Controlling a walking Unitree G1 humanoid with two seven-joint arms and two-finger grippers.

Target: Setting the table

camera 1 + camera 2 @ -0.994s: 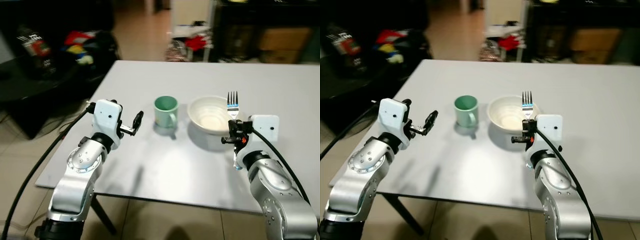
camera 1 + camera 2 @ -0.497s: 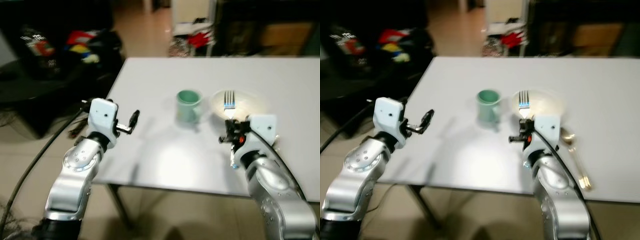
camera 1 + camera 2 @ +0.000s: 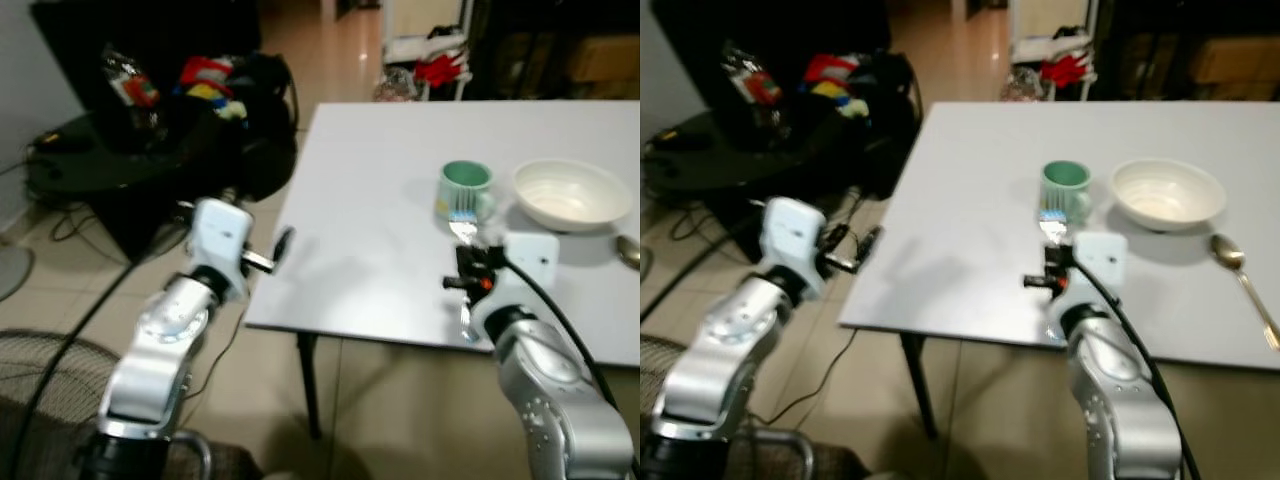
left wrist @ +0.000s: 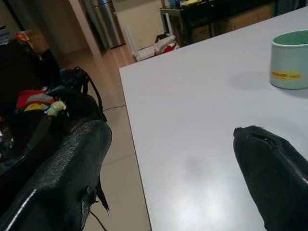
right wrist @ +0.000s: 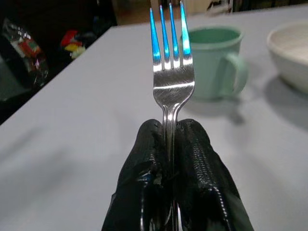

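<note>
My right gripper (image 3: 470, 276) is shut on a silver fork (image 3: 462, 222), held upright with the tines up, over the near edge of the white table (image 3: 370, 200). In the right wrist view the fork (image 5: 171, 82) stands between the closed fingers (image 5: 195, 159). Just beyond the fork stands a green mug (image 3: 463, 188), and to the right of the mug a white bowl (image 3: 572, 193). A spoon (image 3: 1240, 275) lies on the table right of the bowl. My left gripper (image 3: 280, 248) is open and holds nothing, by the table's near left corner.
A dark low cabinet (image 3: 150, 150) with bags and bright toys stands left of the table. Cables (image 3: 60, 225) trail over the tiled floor. A fan grille (image 3: 30, 400) sits at the lower left. Dark shelving (image 3: 540, 50) lines the back.
The whole view has swung left, so the table now sits to the right and the spoon has come into sight. The fork stays gripped in my right gripper.
</note>
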